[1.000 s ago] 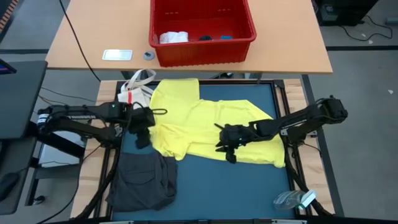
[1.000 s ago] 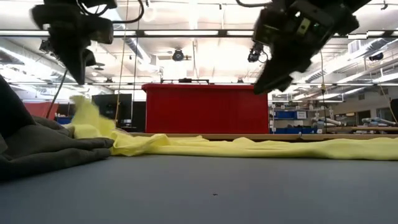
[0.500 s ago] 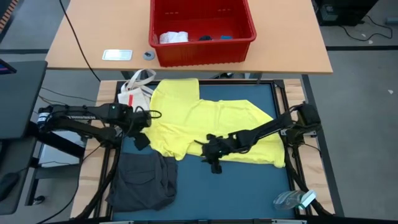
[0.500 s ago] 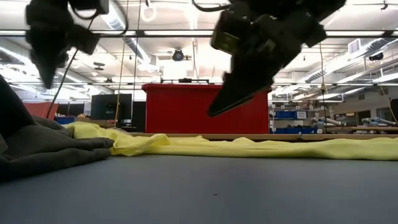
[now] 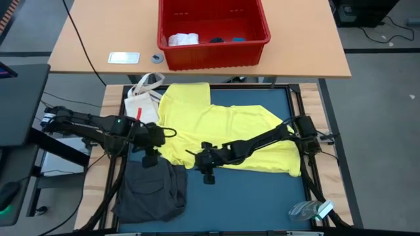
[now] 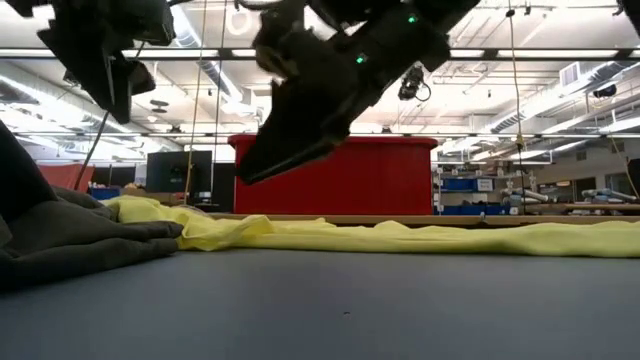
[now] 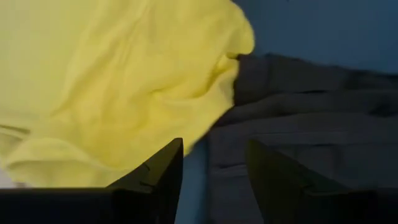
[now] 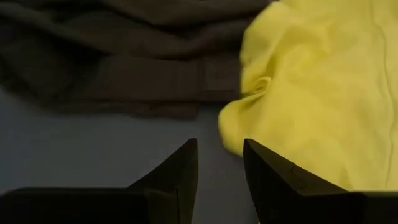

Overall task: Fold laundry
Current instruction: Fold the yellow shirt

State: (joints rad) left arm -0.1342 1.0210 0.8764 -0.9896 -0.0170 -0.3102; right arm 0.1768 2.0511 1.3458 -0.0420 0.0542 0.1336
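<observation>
1. Since the earlier frame we see the right gripper (image 5: 207, 172) has slid leftward to the shirt's (image 5: 216, 128) lower-left corner.
2. Its jaws stand apart, holding nothing, above the mat (image 5: 249, 196).
3. The left gripper (image 5: 149, 157) hangs parted and empty left of centre.
4. The grey garment (image 5: 152, 190) lies lower left.

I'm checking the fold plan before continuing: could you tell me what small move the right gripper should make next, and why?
Probably lower the right gripper onto the near corner of the yellow T-shirt and close. Its fingers are open and empty, hanging above the mat with that bunched corner just ahead, beside the dark grey garment. The left gripper hovers open over the same corner.
</observation>
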